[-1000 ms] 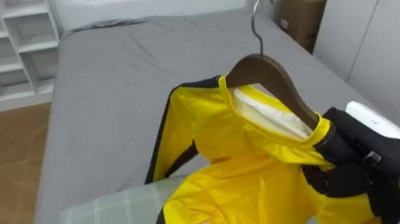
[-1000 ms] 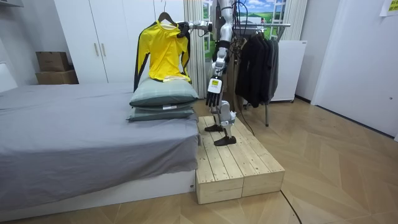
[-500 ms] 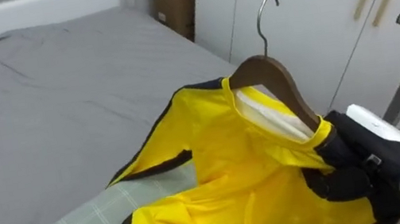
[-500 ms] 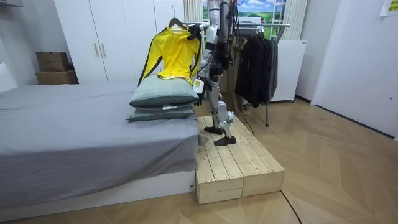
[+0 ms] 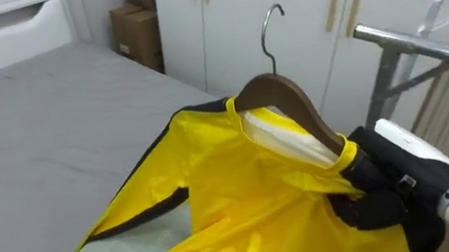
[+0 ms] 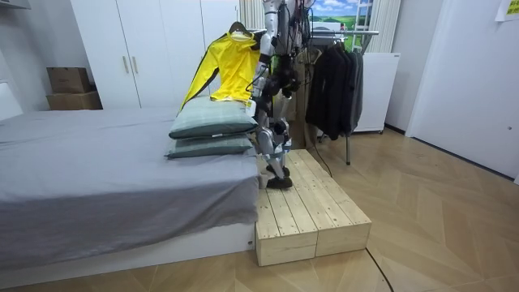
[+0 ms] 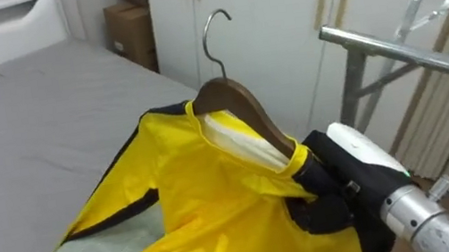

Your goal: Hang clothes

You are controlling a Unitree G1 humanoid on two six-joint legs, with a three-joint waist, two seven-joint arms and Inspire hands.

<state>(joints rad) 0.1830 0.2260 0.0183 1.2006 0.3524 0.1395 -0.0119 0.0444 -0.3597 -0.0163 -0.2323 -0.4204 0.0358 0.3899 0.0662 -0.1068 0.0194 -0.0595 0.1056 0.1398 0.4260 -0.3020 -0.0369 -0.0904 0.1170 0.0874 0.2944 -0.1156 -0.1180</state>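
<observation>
Yellow shirt is already on its wooden hanger and is held up off the bed, so the dressing part of the job looks done. The right hand holds it at the near shoulder, its dark fingers curled tight round the hanger's end through the cloth. The wire hook stands up free and catches on nothing. The shirt's lower edge hangs close over the checked pillows; whether it touches them cannot be told.

In the room view the robot stands on the wooden platform beside the bed, between the pillows and the clothes rack. The metal rail lies just beyond the hand, to the robot's right, well apart from the hook. Dark garments already hang on it. Behind stand the white wardrobe and some cardboard boxes.

What is left, by my judgement, is carrying the hanger to the rail, setting the hook over it and letting go.
</observation>
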